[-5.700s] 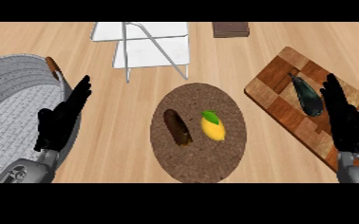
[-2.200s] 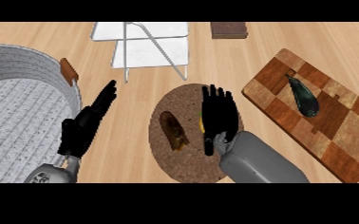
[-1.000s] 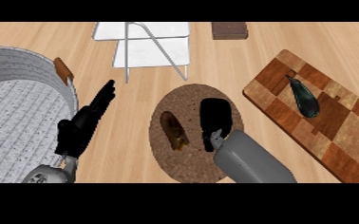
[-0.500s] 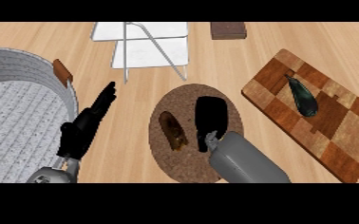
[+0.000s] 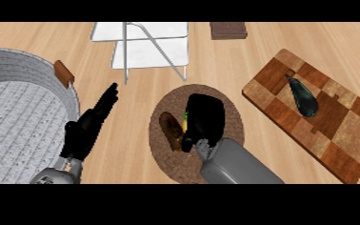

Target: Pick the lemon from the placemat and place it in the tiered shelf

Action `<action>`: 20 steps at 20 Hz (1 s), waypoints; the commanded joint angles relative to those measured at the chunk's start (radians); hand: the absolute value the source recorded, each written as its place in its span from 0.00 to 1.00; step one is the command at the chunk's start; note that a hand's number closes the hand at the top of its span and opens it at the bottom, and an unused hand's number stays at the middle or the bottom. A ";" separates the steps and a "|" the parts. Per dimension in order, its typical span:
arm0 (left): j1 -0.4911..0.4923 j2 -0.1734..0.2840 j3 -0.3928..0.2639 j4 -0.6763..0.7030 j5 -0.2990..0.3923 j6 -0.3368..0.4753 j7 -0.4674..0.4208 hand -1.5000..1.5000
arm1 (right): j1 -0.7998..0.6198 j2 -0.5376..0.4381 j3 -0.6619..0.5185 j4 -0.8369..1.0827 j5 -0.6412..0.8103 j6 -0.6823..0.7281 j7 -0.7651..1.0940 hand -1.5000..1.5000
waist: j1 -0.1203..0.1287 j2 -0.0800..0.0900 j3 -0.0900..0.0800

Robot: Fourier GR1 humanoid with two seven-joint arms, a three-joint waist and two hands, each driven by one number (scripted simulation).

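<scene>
The round, woven brown placemat (image 5: 228, 169) lies mid-desk (image 5: 141, 133) on pale wood planks. The right hand (image 5: 204, 119) covers its centre, fingers curled down around the lemon (image 5: 185, 117), of which only a yellow-green sliver shows at the hand's left edge. Just left of that lies an oblong brown item (image 5: 171, 129). Left of the placemat, the left hand (image 5: 88, 126) rests open, fingers straight. Behind the placemat stands the white wire-framed shelf (image 5: 151, 47). To its right sits a checkered wooden board (image 5: 330, 124) carrying a dark glossy eggplant (image 5: 304, 97).
</scene>
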 commanded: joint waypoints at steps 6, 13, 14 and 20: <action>0.090 0.025 0.030 0.062 -0.004 0.005 0.017 0.50 | -0.129 0.002 -0.055 -0.270 0.194 0.115 0.246 1.00 | -0.013 0.000 -0.021; 0.104 0.003 0.013 0.080 -0.020 -0.006 -0.034 0.50 | -0.312 0.015 -0.213 -0.363 0.226 0.070 0.237 1.00 | 0.012 0.010 -0.021; 0.110 0.009 0.010 0.089 -0.025 -0.014 -0.041 0.50 | -0.309 0.015 -0.229 -0.352 0.221 0.089 0.228 1.00 | 0.012 0.012 -0.021; 0.053 0.013 0.028 0.057 -0.020 -0.015 0.030 0.50 | -0.496 0.015 -0.372 -0.174 0.221 0.122 0.175 1.00 | 0.027 0.016 -0.021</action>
